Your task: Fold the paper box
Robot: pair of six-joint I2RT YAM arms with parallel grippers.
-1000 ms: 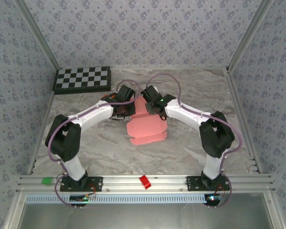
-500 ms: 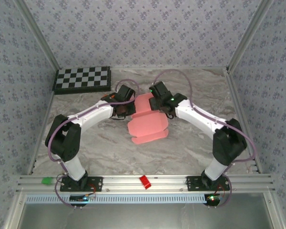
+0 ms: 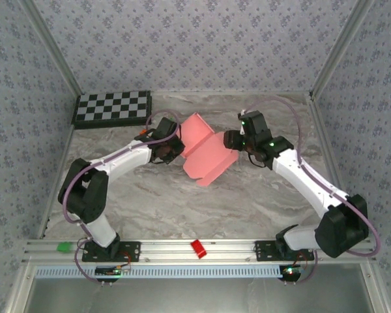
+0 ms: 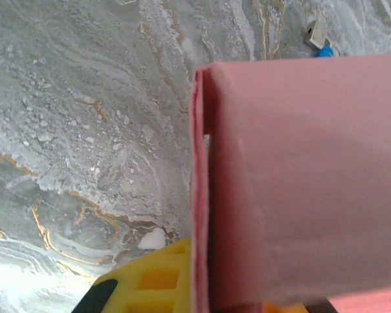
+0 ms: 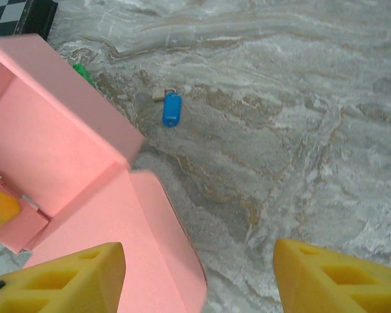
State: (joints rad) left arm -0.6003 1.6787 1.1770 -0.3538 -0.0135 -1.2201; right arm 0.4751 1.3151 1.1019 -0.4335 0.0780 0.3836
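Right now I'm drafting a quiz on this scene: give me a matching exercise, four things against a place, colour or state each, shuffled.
A. left gripper
B. right gripper
C. checkerboard
D. box

1. far-left corner of the table
2. open
3. pink
4. shut on the box

Pairs: A-4, B-2, C-1, D-3.
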